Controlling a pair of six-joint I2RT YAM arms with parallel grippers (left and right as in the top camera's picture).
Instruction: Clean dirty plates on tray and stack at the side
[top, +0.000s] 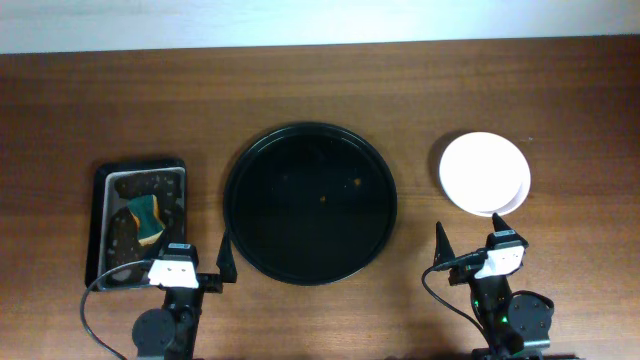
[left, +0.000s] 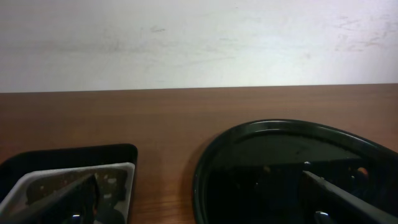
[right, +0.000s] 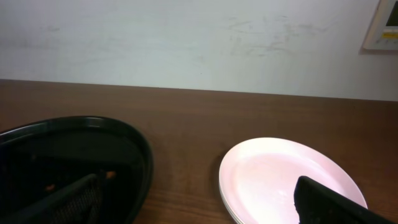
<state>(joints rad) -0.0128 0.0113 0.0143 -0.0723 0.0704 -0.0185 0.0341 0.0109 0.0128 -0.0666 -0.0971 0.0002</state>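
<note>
Large round glossy black tray (top: 290, 220) sits mid-desk (top: 320, 90) with just a couple of orange specks on it. The white round plates (top: 485, 173) are stacked off to its right, not touching it, tops looking clean. Left end effector (left: 200, 177) and right end effector (right: 198, 180) both gape wide, holding nothing. Small rectangular black tray (top: 105, 205) with a sponge (top: 148, 217) sits on the left.

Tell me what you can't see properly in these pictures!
1. Plate stack: how many plates. Overhead the top one covers the rest; in the right wrist view a finger and the bottom edge cut off its side.
2. Orange specks on the round tray: too small overhead to tell what they are.
3. Sponge: missing from the left wrist view, where the bottom edge cuts its small tray.
</note>
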